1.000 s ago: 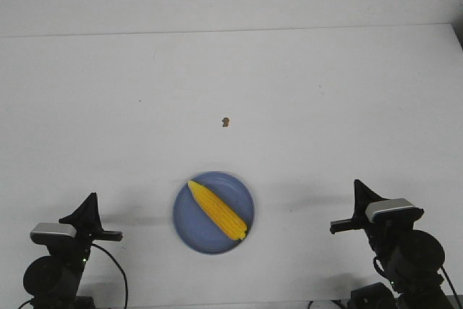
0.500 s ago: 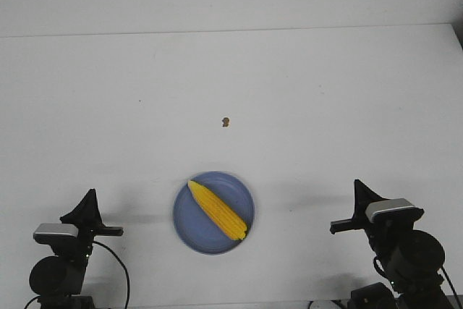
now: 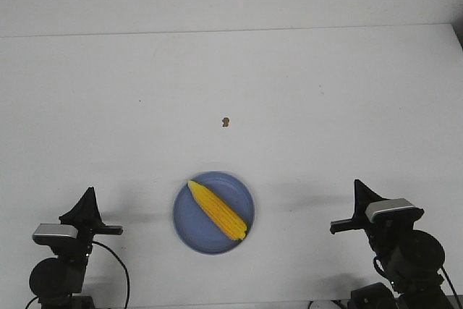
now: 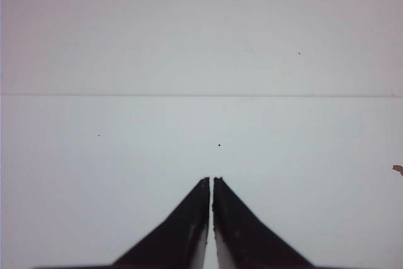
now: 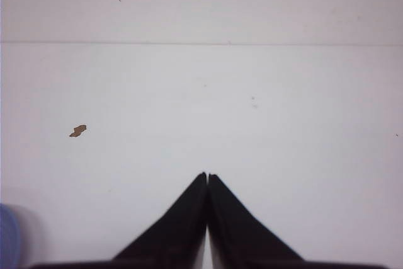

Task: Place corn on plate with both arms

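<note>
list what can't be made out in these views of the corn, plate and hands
- Corn: front view only; its underside is hidden against the plate.
- Plate: right wrist view shows only a blue sliver, cut off by the frame edge.
- Brown speck: too small to identify.
- Left hand and right hand: bases cut off by the wrist views' edges.
</note>
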